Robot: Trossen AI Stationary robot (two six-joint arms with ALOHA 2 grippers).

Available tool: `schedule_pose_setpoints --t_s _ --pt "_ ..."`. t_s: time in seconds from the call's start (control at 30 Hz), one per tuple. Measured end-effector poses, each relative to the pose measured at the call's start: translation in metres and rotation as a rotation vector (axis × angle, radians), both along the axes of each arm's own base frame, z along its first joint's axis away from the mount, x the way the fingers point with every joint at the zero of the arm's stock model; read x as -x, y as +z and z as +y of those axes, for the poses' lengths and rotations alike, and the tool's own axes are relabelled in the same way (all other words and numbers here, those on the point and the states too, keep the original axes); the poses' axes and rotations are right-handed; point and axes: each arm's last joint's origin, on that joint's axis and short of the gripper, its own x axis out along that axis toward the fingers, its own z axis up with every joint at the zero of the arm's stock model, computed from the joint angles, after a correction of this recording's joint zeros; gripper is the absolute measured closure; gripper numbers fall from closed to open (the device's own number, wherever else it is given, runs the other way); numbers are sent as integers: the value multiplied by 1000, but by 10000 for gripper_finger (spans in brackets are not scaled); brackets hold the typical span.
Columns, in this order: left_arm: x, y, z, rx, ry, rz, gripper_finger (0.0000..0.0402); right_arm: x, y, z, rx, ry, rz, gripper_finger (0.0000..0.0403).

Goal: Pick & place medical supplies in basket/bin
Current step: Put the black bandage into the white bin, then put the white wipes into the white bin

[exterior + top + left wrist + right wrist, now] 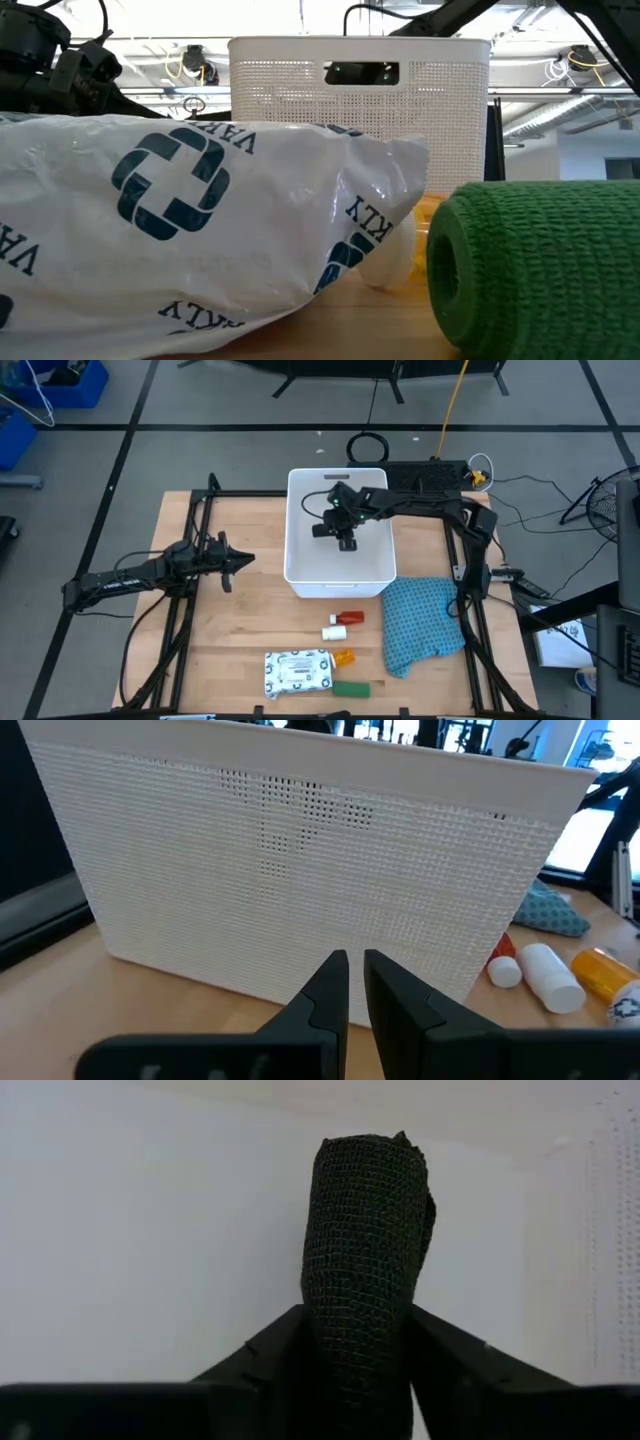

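One dark roll (pixel 367 1250) sits clamped between the right end effector's (pixel 346 538) fingers, held above the floor of the white bin (pixel 300 575), well inside its walls in the high view. The roll stands tall out of the grip, so an early or uneven release could let it tip or bounce, though the walls should contain it. On the table outside the bin lie the white-green packet (pixel 298 671), green roll (pixel 351 688), orange piece (pixel 343 657), white bottle (pixel 334 631) and red bottle (pixel 351 618), close together; reaching for one could knock its neighbours or roll the bottles toward the cloth (pixel 425 622). The left end effector (pixel 354 975) waits beside the bin with fingers nearly closed and empty.
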Motion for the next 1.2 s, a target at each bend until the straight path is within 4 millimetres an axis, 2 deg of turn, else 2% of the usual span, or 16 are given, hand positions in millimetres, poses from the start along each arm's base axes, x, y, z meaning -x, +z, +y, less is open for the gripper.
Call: schedule_pose_setpoints --t_s 0.17,0.3,0.43,0.53,0.6,0.7,0.83,0.97,1.1,1.2 --pt "0 0 0 12 1 -2 360 4 15 2 7 -29 -36 187" --pt "0 0 0 12 1 -2 360 9 31 5 69 -102 -52 157" --pt "0 0 0 13 2 -2 360 20 61 10 136 -147 -112 144" --pt "0 0 0 12 2 -2 360 32 92 22 131 -155 -207 148" --pt "0 0 0 7 1 -1 360 43 116 35 82 -122 -299 162" --pt "0 0 0 5 0 0 360 63 150 60 -9 -25 -423 203" --pt "0 0 0 4 0 1 360 95 174 99 -69 109 -519 291" --pt "0 0 0 5 0 1 360 131 177 136 -78 224 -588 385" --pt "0 0 0 5 0 1 360 160 164 166 -114 241 -686 389" --pt "0 0 0 5 0 1 360 181 140 184 -137 311 -715 398"
